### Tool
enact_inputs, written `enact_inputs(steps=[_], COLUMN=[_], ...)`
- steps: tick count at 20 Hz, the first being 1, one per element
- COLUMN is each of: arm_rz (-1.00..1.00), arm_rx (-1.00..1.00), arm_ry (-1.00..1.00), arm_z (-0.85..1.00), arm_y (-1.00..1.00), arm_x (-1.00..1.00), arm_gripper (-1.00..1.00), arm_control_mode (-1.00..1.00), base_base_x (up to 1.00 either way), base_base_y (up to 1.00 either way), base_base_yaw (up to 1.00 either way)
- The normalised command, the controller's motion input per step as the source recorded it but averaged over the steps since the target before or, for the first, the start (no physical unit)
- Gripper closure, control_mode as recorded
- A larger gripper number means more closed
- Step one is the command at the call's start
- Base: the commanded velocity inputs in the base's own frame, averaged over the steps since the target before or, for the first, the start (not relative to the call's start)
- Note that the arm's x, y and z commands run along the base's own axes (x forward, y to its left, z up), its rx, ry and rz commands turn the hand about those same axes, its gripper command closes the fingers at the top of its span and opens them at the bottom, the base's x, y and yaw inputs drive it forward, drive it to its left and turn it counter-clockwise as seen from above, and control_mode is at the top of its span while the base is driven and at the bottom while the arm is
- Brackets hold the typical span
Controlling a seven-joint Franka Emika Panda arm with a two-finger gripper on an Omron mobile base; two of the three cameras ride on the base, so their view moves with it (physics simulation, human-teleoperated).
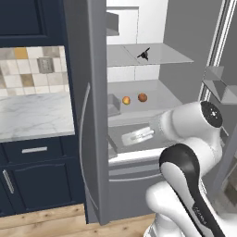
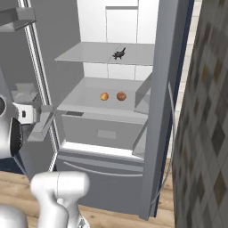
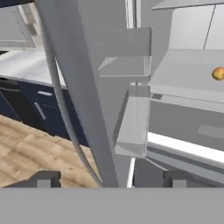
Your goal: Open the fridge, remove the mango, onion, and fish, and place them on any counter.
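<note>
Fridge (image 1: pixel 95 115) stood open; fetching step at hand. Gripper (image 3: pixel 109 178) hung by the left door edge, jaws spread, empty. Next move probably calls for reaching to the fish (image 1: pixel 144 54) on the upper shelf's middle.

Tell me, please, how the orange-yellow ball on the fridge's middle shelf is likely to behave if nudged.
The orange-yellow ball looks round and sits on a flat shelf, so it would probably roll. The brown ball lies just beside it, apart, and could get knocked.

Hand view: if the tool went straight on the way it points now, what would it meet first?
Probably the fridge's open left door, whose edge and curved handle stand between the open tool's fingertips; depth is unclear.
</note>
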Motion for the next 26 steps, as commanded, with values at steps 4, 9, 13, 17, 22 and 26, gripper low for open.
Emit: enact_inputs(steps=[4, 9, 13, 17, 22, 26], arm_rz=[-0.16, -0.08, 0.00, 0.00, 0.01, 0.09], arm_rx=[0.00, 0.05, 0.16, 0.18, 0.04, 0.03], arm_ry=[0.00, 0.00, 0.00, 0.03, 0.13, 0.16], arm_z=[0.12, 0.00, 0.01, 0.01, -0.22, -0.21], arm_y=[-0.38, 0.00, 0.00, 0.12, 0.53, 0.71], arm_x=[0.94, 1.00, 0.80, 0.64, 0.82, 0.21], arm_gripper=[-1.00, -1.00, -1.00, -1.00, -1.00, -1.00], arm_control_mode=[-1.00, -1.00, -1.00, -1.00, -1.00, -1.00], base_base_x=[0.00, 0.00, 0.00, 0.00, 0.00, 0.00], base_base_y=[0.00, 0.00, 0.00, 0.00, 0.00, 0.00], base_base_yaw=[0.00, 0.00, 0.00, 0.00, 0.00, 0.00])
